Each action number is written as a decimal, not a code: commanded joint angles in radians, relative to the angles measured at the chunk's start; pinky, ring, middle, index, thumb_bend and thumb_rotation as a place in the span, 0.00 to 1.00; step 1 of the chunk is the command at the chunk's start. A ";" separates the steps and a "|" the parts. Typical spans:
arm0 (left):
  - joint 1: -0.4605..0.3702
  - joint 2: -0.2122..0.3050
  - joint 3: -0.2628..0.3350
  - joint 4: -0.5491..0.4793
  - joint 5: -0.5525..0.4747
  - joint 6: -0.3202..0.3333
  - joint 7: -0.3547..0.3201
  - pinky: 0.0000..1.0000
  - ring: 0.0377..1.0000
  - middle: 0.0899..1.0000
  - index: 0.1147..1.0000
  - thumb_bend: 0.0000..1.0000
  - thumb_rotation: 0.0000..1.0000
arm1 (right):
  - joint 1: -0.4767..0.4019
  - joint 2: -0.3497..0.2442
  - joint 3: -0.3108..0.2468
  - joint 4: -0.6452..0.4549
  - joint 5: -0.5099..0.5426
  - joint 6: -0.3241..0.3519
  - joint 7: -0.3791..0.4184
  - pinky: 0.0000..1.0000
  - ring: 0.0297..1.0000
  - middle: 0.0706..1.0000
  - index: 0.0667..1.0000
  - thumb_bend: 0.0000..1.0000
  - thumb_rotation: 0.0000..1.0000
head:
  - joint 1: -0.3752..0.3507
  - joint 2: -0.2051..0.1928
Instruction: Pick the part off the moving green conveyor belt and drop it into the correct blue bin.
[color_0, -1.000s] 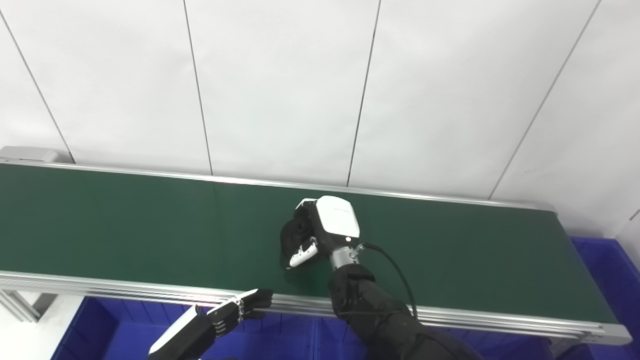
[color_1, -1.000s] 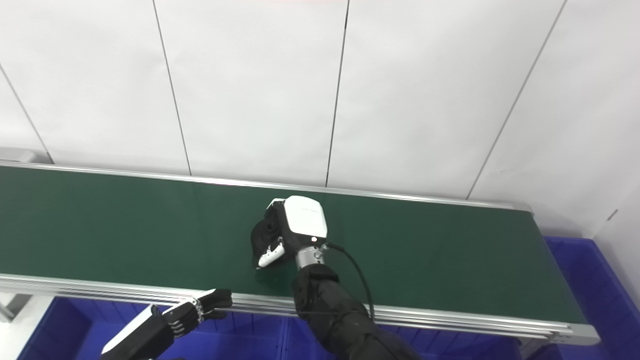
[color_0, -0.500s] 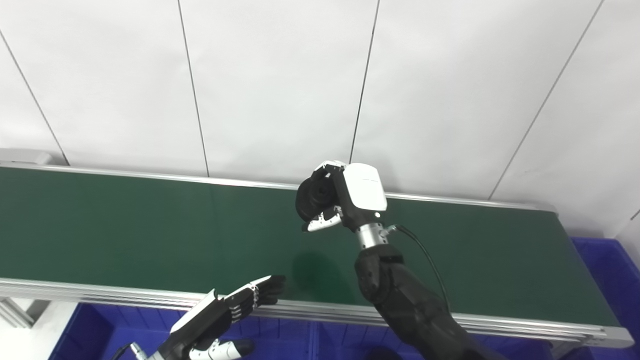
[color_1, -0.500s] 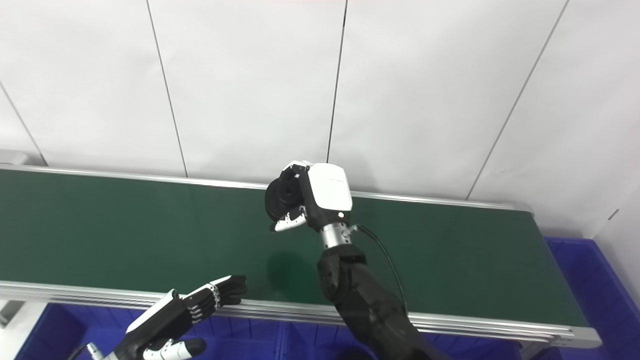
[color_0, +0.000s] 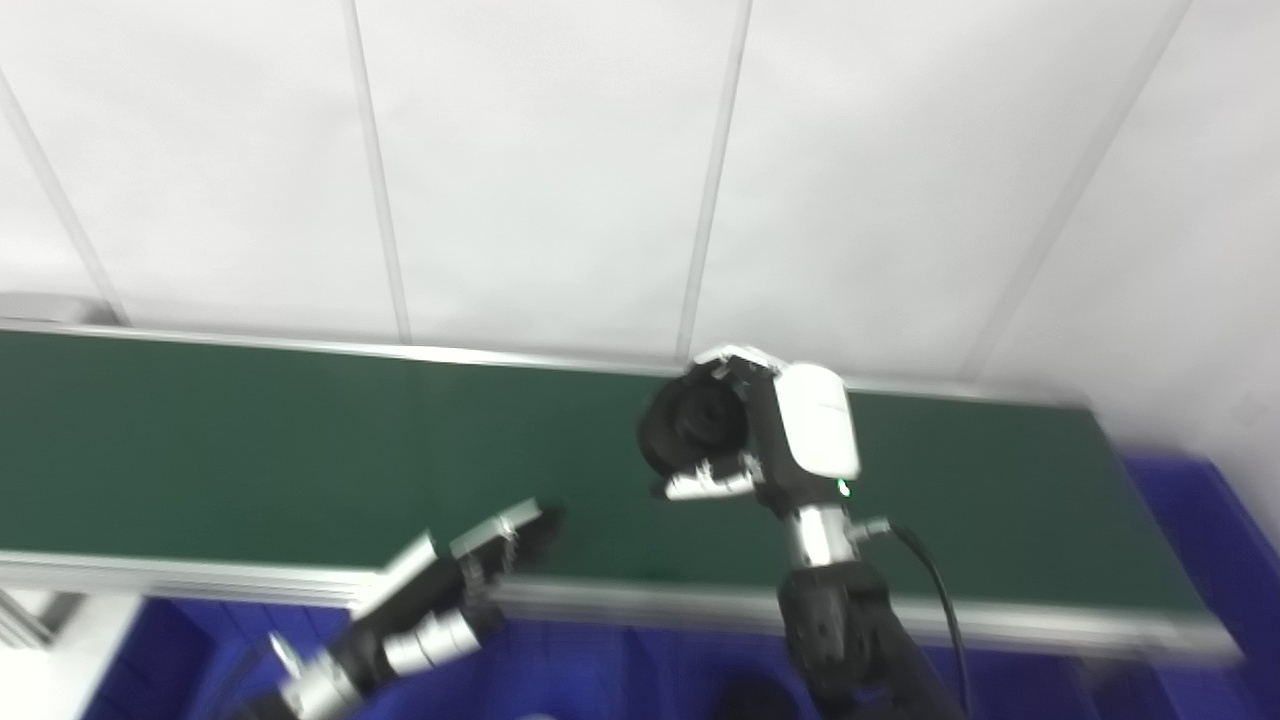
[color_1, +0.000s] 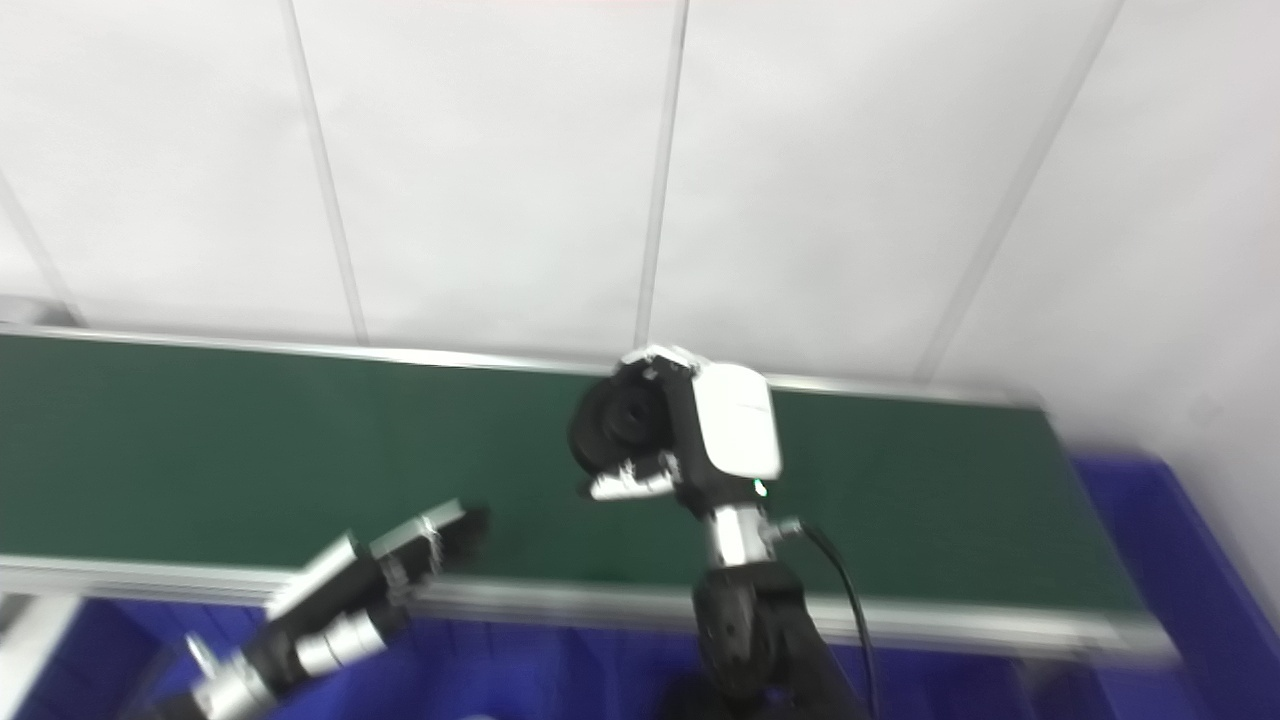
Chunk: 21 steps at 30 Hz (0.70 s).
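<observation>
1. The part (color_0: 697, 432) is a round black thing, kinda like a thick disc or wheel with a hole or recess in the middle. It's up in the air above the green conveyor belt (color_0: 250, 450), not touching it.

2. The right hand (color_0: 770, 440) has it. Its fingers (color_0: 745, 368) curl over the top of the part and the thumb (color_0: 700, 486) tucks in underneath, so the part is wrapped in the grip with its flat face turned toward the camera. The white back of the hand faces right.

3. The right arm comes up from the bottom edge nearly straight, with a black cable looping off the wrist.

4. The left hand (color_1: 420, 548) sits low, just over the near metal rail (color_1: 560, 600) of the belt, fingers stretched out flat and held close together, pointing up and to the right. It's holding nothing. It's pretty blurry though, so finer detail is a no-go.

5. The belt runs left to right across the whole shot, with a silver rail along the far side too.

6. Blue bins (color_0: 1210, 520) show below the near rail and off the right end of the belt. Can't tell what's in them.

7. Behind everything is a white panelled wall (color_0: 550, 170) with thin seams.
</observation>
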 joint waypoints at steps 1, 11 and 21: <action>-0.063 0.013 0.000 -0.068 -0.026 0.029 -0.005 0.96 0.98 0.98 0.96 0.44 0.81 | 0.003 0.003 -0.022 -0.099 -0.023 0.030 0.026 0.39 0.43 0.49 0.48 0.50 0.00 | -0.067 0.025; -0.068 0.013 -0.004 -0.134 -0.032 0.109 -0.011 0.93 0.97 0.98 0.95 0.37 0.79 | 0.295 0.023 0.015 -0.244 -0.075 -0.002 0.089 0.40 0.41 0.46 0.50 0.50 0.00 | -0.034 0.046; -0.024 0.042 0.020 -0.206 -0.079 0.151 -0.020 0.93 0.95 0.97 0.95 0.38 0.77 | 0.334 0.055 0.053 -0.098 -0.078 -0.075 0.034 0.39 0.42 0.45 0.50 0.50 0.00 | -0.038 0.052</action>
